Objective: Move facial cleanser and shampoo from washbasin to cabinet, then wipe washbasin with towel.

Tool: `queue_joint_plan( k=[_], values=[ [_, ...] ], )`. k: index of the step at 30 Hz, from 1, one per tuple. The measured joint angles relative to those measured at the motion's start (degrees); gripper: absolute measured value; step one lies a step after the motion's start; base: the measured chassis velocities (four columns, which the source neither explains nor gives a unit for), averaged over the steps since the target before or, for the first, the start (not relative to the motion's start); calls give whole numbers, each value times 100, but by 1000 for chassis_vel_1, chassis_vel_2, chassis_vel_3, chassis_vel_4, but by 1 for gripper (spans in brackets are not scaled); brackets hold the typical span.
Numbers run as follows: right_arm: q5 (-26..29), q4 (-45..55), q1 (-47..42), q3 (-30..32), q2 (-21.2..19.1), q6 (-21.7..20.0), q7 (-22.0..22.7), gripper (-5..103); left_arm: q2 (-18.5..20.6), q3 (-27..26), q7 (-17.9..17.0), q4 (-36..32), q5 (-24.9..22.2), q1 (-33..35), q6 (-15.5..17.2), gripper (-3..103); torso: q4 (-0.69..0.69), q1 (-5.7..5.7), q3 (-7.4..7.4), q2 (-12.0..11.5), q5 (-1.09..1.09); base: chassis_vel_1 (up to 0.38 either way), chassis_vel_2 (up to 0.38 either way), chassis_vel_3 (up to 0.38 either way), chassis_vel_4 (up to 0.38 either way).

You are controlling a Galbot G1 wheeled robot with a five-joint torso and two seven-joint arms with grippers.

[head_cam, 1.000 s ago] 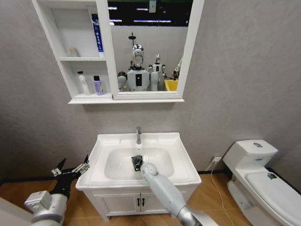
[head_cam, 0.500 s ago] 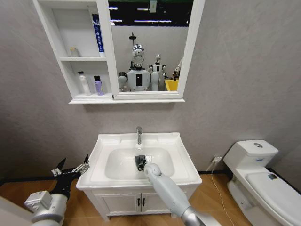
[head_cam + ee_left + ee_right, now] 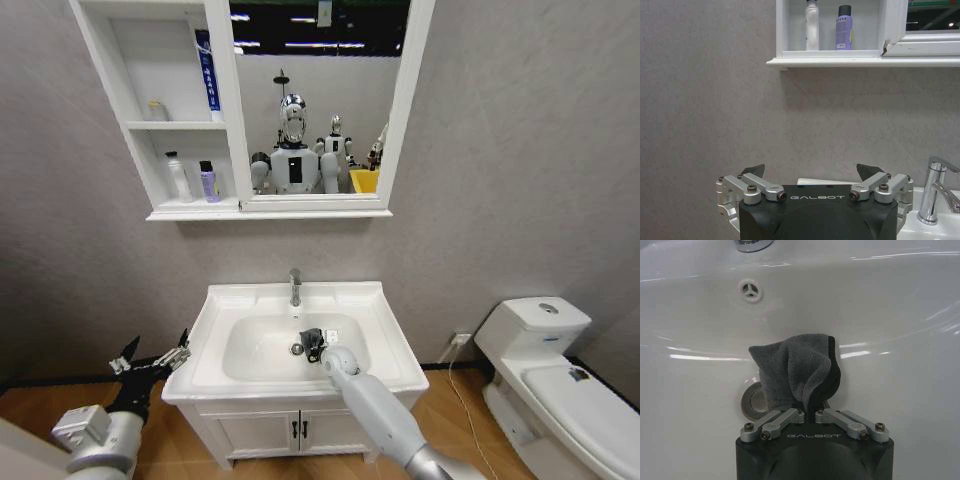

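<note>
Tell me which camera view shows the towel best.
The right wrist view: the grey towel hangs bunched from the right gripper, shut on it, against the washbasin wall. The head view shows a small dark patch; the left wrist view faces the wall.

The dark grey towel point(image 3: 795, 377) hangs bunched against the white washbasin point(image 3: 385, 345) bowl, beside its round drain point(image 3: 753, 400).

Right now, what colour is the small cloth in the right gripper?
Dark grey towel, right gripper; clearest in right wrist view.

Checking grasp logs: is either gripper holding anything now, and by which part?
The right gripper holds the towel by a bunched edge, inside the washbasin by the drain. The left gripper is open and empty.
</note>
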Motion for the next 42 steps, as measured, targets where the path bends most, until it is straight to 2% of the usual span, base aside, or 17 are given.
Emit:
queue_joint_plan(
  k=[11, 16, 30, 32, 42],
  values=[
    [-130, -250, 108, -184, 572, 97, -166, 4, 0, 0, 0, 0, 0, 0, 0, 100, 2, 0, 0, 0, 1, 0, 0, 0, 0],
    [-124, -241, 104, -180, 585, 106, -179, 4, 0, 0, 0, 0, 0, 0, 0, 100, 2, 0, 0, 0, 1, 0, 0, 0, 0],
    [263, 436, -338, 109, -29, -106, 205, 4, 0, 0, 0, 0, 0, 0, 0, 100, 2, 0, 0, 0, 2, 0, 0, 0, 0],
    [370, 663, -455, 183, -215, -162, 287, 4, 0, 0, 0, 0, 0, 0, 0, 100, 2, 0, 0, 0, 2, 0, 0, 0, 0],
    [473, 1047, -669, 360, -683, -217, 384, 4, 0, 0, 0, 0, 0, 0, 0, 100, 2, 0, -1, 0, 2, 0, 0, 0, 0]
  ],
)
